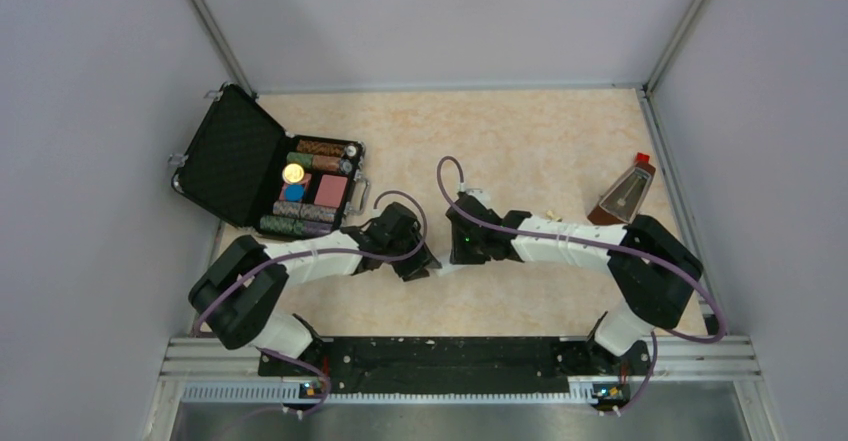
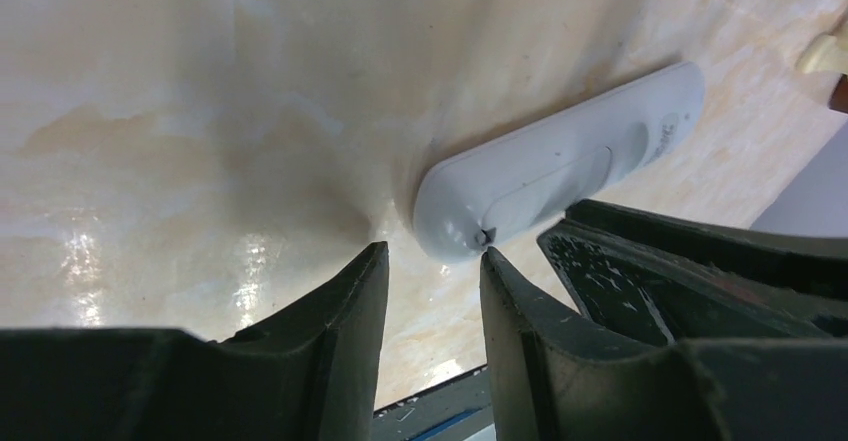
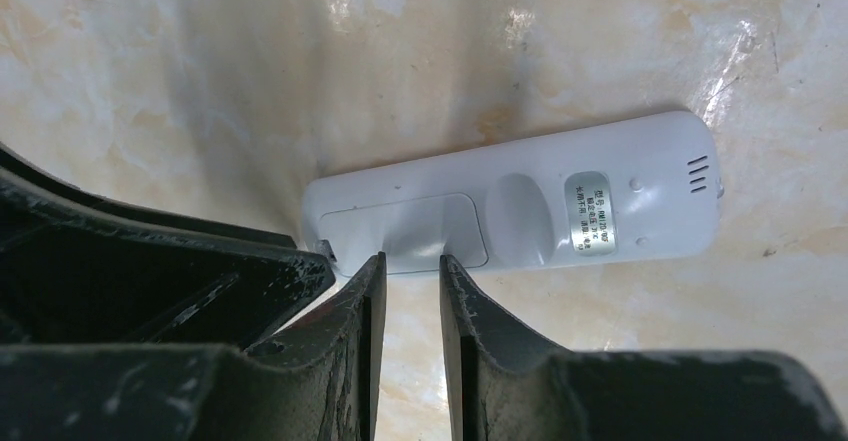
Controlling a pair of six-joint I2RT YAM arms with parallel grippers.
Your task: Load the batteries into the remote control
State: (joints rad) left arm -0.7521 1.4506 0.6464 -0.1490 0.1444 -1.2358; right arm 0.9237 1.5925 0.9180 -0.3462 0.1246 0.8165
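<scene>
The remote control point(image 3: 520, 201) lies flat on the table with its plain white back up, showing a silver label and a cover panel point(image 3: 410, 223) that sits in place. It also shows in the left wrist view point(image 2: 560, 176) and as a white sliver between the grippers in the top view point(image 1: 444, 267). My left gripper point(image 2: 432, 251) is slightly open and empty, with one fingertip point(image 2: 490, 261) at the remote's rounded end. My right gripper point(image 3: 412, 258) is narrowly open and empty, its tips at the remote's long edge beside the cover panel. No batteries are in view.
An open black case point(image 1: 262, 166) with coloured chip rolls stands at the back left. A brown metronome point(image 1: 625, 193) with a red top stands at the back right. The two grippers point(image 1: 440, 251) nearly touch at the table's middle. Grey walls close in three sides.
</scene>
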